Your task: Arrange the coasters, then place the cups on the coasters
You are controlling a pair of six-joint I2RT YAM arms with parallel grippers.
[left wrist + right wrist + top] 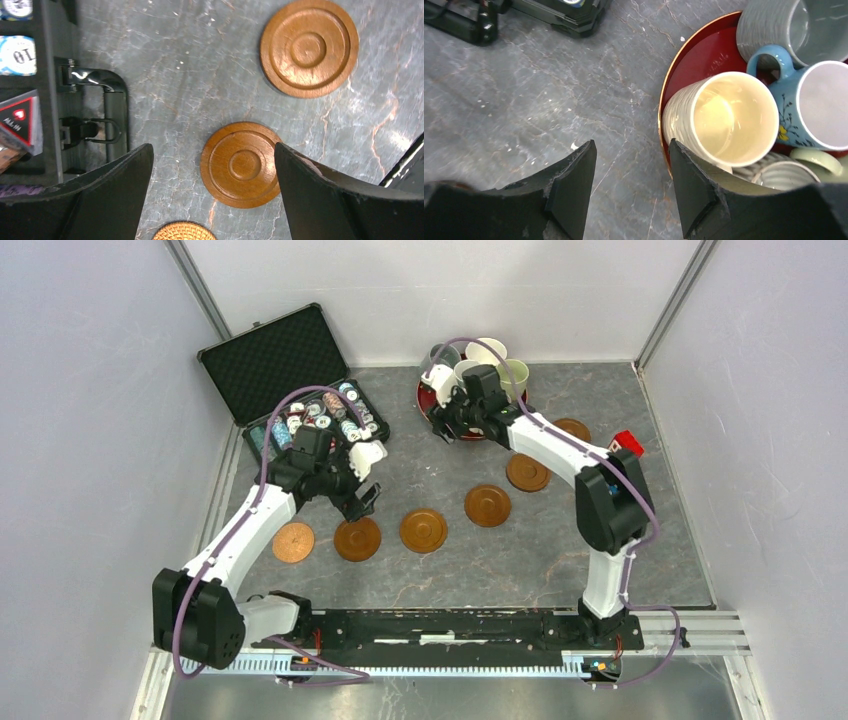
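Both tools open: left over the coaster row, right at the tray of cups.

Nearest the arm bases, six coasters [423,530] lie flat and bare on the grey marbled bench [560,540], in a curved line from near left to far right, with the lightest coaster [293,541] at the left end. The left tool [365,498] hovers over the second coaster [242,165], jaws wide apart, gripping nothing; the disc lies on the bench between the fingers. Farther back, the right tool [631,145] has its jaws apart and empty at the rim of the red tray [684,65], one finger just beside the cream-yellow cup [729,117]. The cups [490,352] stand crowded on the tray, among them a blue cup [824,105] and a ribbed grey cup [769,25]. An open poker-chip case [270,365] sits far left.
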